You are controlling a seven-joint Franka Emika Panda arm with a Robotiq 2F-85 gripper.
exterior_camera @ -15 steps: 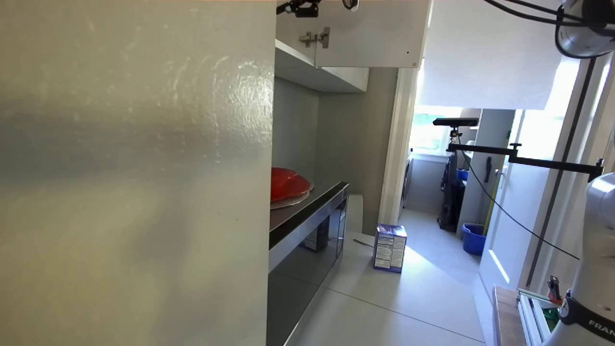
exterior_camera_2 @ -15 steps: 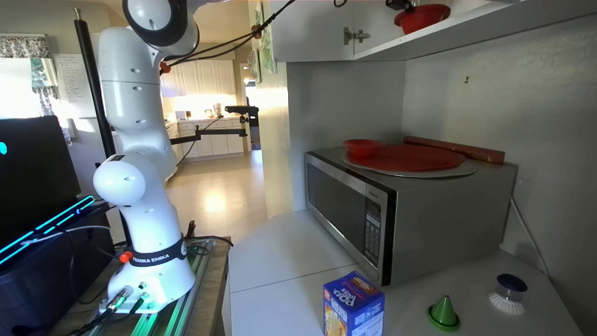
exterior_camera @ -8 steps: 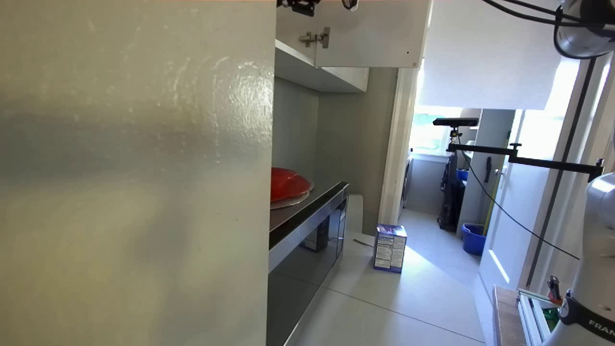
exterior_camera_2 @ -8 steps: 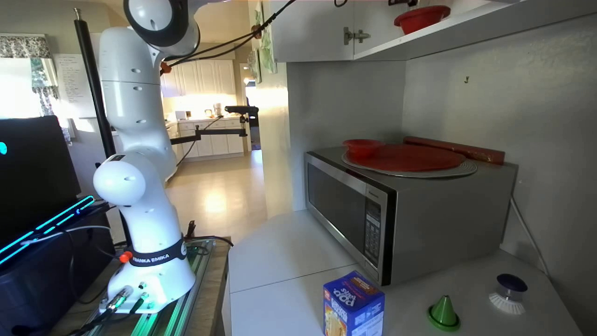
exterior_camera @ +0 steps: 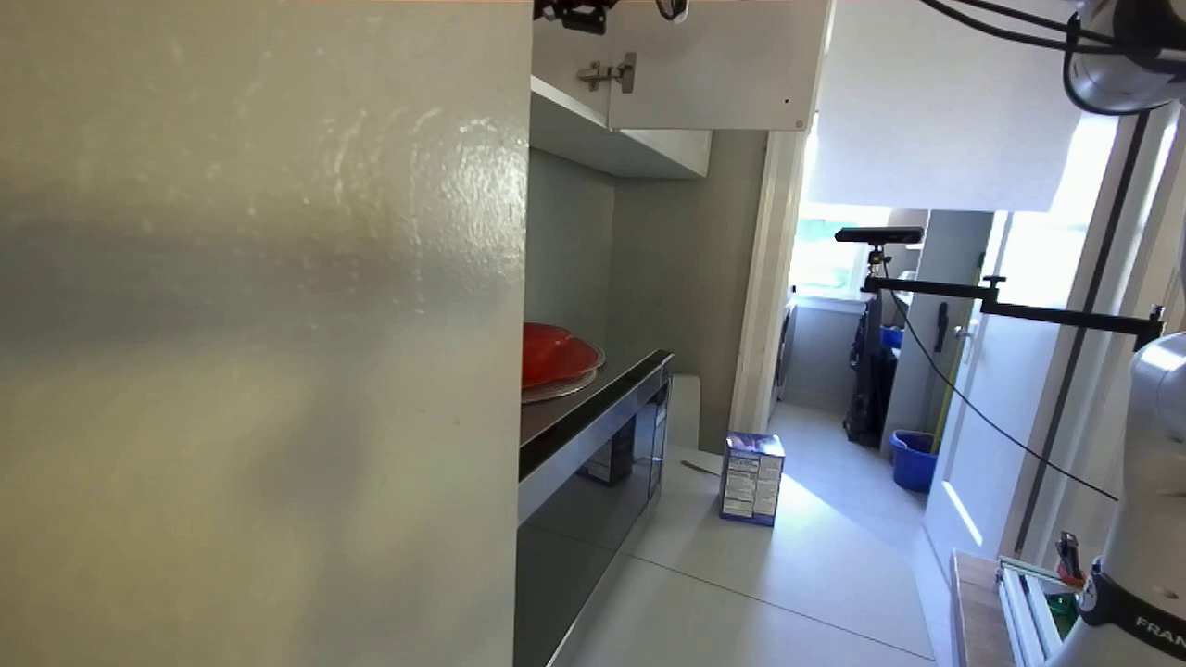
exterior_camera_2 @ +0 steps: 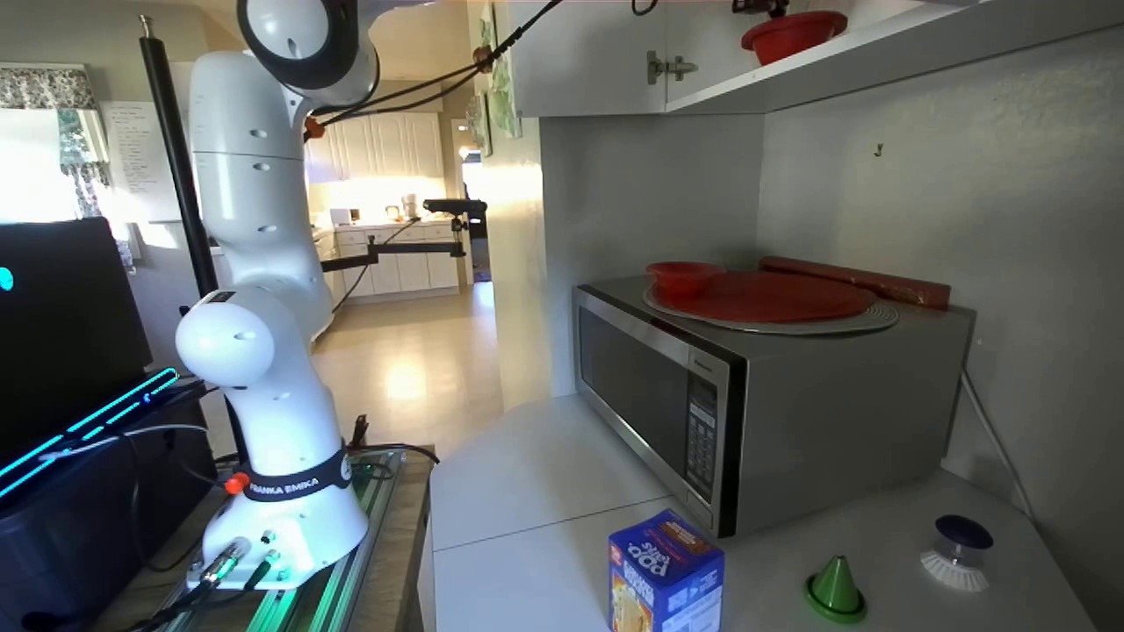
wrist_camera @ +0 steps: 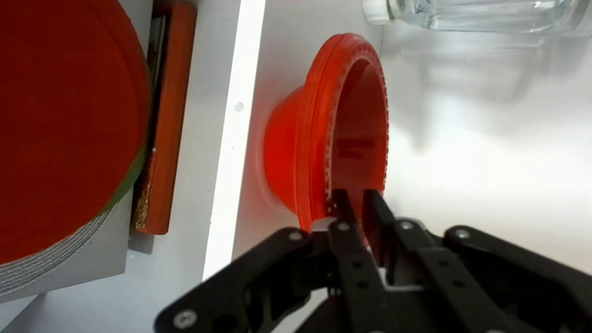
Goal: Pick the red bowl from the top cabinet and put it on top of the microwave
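1. So far nothing of the placing is done: at the wrist view's far left, a red disc (wrist_camera: pixel 60 115) lies over a pale round mat (wrist_camera: pixel 58 263) on the microwave (exterior_camera_2: pixel 834 412), the destination. In an exterior view another small bowl (exterior_camera_2: pixel 685 281) sits up there too; I judge it is not the one to be moved.
2. Next comes the white shelf edge (wrist_camera: pixel 236 129) of the top cabinet (exterior_camera_2: pixel 852 75). Its door (exterior_camera_2: pixel 588 61) stands open in both exterior views, so that part needs no work.
3. Mid-picture, the red bowl (wrist_camera: pixel 321 129) sits on the shelf, mouth up, apparently not lifted.
4. At the near part of its rim is the gripper (wrist_camera: pixel 356 198), its fingers only a narrow gap apart. Red shows between them, but whether they pinch the rim I cannot tell. Left to do, I judge: secure the hold, lift, bring out, lower, release.
5. Farthest right, a clear bottle (wrist_camera: pixel 476 14) lies apart from the bowl.
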